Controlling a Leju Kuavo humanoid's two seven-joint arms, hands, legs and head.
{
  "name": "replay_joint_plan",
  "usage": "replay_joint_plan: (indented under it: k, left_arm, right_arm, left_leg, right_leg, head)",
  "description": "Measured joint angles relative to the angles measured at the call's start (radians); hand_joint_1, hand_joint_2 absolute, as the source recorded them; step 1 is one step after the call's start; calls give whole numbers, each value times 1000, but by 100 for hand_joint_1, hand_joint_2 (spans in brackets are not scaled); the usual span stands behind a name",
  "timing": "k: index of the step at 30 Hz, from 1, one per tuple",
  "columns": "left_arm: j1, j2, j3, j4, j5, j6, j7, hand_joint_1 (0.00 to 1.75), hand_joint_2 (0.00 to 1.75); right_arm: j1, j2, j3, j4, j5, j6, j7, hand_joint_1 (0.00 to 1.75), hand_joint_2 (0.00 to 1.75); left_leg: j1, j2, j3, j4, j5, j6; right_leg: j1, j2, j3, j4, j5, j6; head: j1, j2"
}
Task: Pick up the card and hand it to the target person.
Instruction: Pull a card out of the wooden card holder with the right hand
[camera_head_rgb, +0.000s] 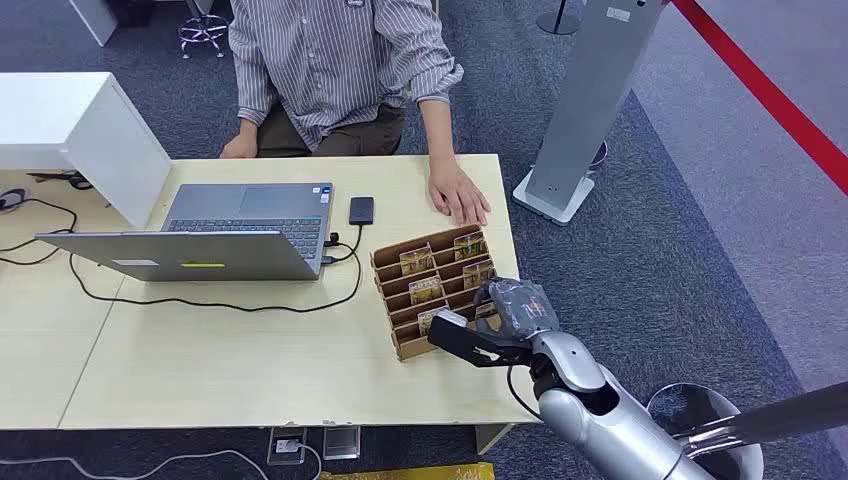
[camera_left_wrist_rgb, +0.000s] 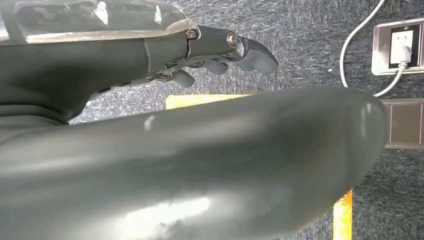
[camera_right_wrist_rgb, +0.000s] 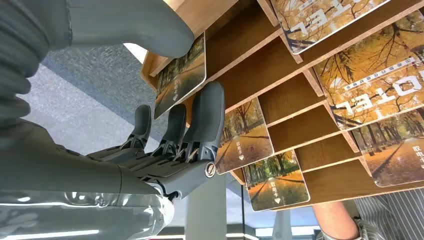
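The glossy autumn-print card (camera_right_wrist_rgb: 181, 75) sits in the front row of the slotted brown cardboard rack (camera_head_rgb: 398, 262), and our right hand (camera_head_rgb: 488, 325) is open around it, thumb and dark fingers (camera_right_wrist_rgb: 206, 120) still apart. The tilted slots keep cards grabbable. The person's hand (camera_head_rgb: 458, 192) waits just past the rack. Our left hand (camera_left_wrist_rgb: 220, 52) hangs with fingers stretched out, holding nothing.
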Motion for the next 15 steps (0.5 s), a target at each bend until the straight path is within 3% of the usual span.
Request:
replay_joint_plan:
  k: [4, 9, 12, 15]
  left_arm:
    - [0, 0, 0, 0, 1, 0, 0, 0, 0]
    - [0, 0, 0, 0, 3, 0, 0, 0, 0]
    - [0, 0, 0, 0, 3, -1, 0, 0, 0]
    - [0, 0, 0, 0, 1, 0, -2, 0, 131]
  right_arm:
    - [-1, 1, 1, 1, 0, -4, 0, 134, 175]
    - [-7, 3, 1, 1, 1, -10, -1, 170, 175]
    - [-11, 5, 1, 2, 1, -10, 0, 175, 175]
    - [-12, 8, 1, 3, 1, -11, 0, 175, 175]
  left_leg:
    - [0, 0, 0, 0, 0, 0]
    - [0, 0, 0, 0, 0, 0]
    - [0, 0, 0, 0, 0, 0]
    - [0, 0, 0, 0, 0, 0]
  right_leg:
    - [0, 0, 0, 0, 0, 0]
    - [0, 0, 0, 0, 0, 0]
    - [0, 0, 0, 0, 0, 0]
    - [0, 0, 0, 0, 0, 0]
  head:
    - [0, 0]
    - [0, 0]
    - [0, 0]
    - [0, 0]
